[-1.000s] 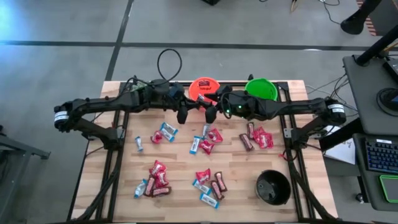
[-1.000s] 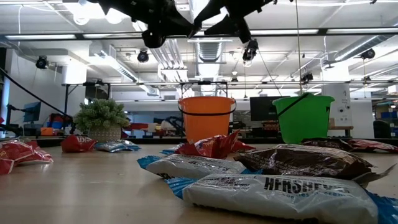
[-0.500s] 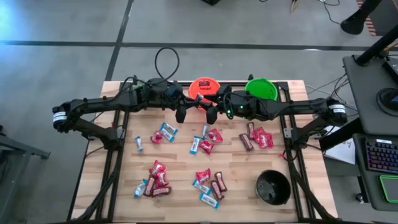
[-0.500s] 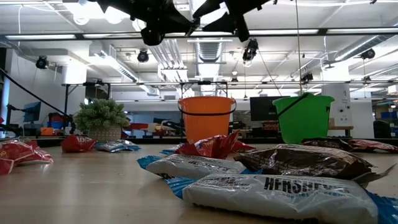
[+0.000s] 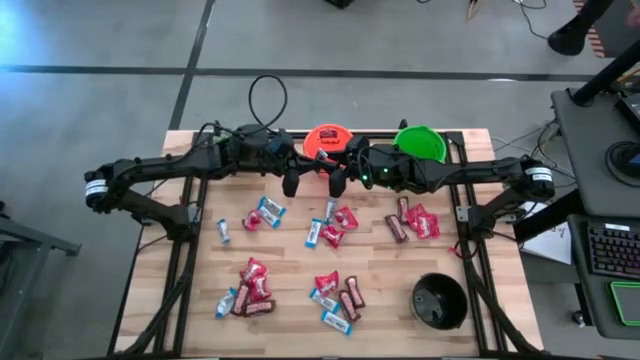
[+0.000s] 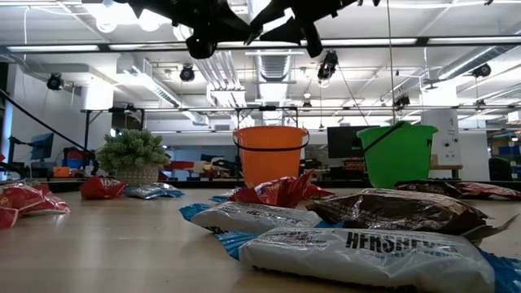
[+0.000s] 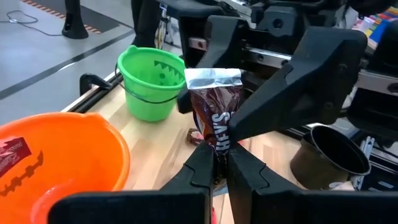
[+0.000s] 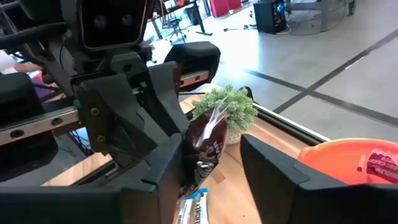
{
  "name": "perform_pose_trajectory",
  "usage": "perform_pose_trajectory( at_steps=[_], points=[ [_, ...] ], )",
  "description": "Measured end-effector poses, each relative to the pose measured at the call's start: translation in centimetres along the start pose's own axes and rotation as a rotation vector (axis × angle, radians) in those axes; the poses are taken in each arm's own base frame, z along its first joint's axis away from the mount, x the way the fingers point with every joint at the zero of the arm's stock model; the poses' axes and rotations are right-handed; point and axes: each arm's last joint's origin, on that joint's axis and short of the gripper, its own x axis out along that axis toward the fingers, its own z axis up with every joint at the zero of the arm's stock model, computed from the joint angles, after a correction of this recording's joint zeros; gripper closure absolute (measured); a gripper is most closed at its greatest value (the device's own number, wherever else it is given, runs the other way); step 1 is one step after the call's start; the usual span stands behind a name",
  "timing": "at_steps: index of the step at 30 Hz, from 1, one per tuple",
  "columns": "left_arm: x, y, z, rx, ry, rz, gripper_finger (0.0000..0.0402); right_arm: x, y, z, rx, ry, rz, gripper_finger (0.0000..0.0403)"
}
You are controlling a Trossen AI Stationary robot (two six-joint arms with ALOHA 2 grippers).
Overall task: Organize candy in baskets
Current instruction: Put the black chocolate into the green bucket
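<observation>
1. Step, as I judge it: a mid-air hand-off of one dark brown bar between my two grippers, above the back of the table near the orange basket.
2. My left gripper is clenched on the bar's lower end; the bar stands upright, silver crimp on top.
3. My right gripper faces it, fingers either side of the bar w/ a clear gap on one side. Not gripping yet, I think, so the jaws are apart.
4. Next move, my guess: right closes on the bar's free upper part, left lets go only after that, then the bar goes to a basket. Which basket I can't tell.
5. Pose: both arms reach inward from the table's sides, wrists nearly meeting at centre-back, well above the wood.
6. Orange basket already holds a red packet. Green basket is beside it at the back; it looks empty.
7. Black basket sits at front right, looks empty.
8. Rest of the candy lies loose in clusters across the middle & front of the table.
</observation>
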Motion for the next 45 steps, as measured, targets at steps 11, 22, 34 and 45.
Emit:
perform_pose_trajectory(
  at_steps=[11, 22, 34, 45],
  points=[
    [0.0, 0.1, 0.1, -0.001, -0.003, 0.006, 0.0401, 0.0, -0.1, 0.2, 0.004, -0.013, 0.006, 0.0369],
    [0.0, 0.2, 0.1, -0.012, -0.005, 0.009, 0.0399, 0.0, -0.1, 0.2, 0.006, -0.018, 0.003, 0.0393],
    [0.0, 0.1, 0.1, -0.001, 0.001, -0.022, 0.0291, 0.2, -0.5, 0.4, 0.032, -0.032, -0.029, 0.0394],
    [-1.6, -0.7, 2.0, 0.035, 0.104, -0.006, 0.0238, 0.4, -3.0, 0.8, 0.057, 0.002, -0.147, 0.0394]
  ],
)
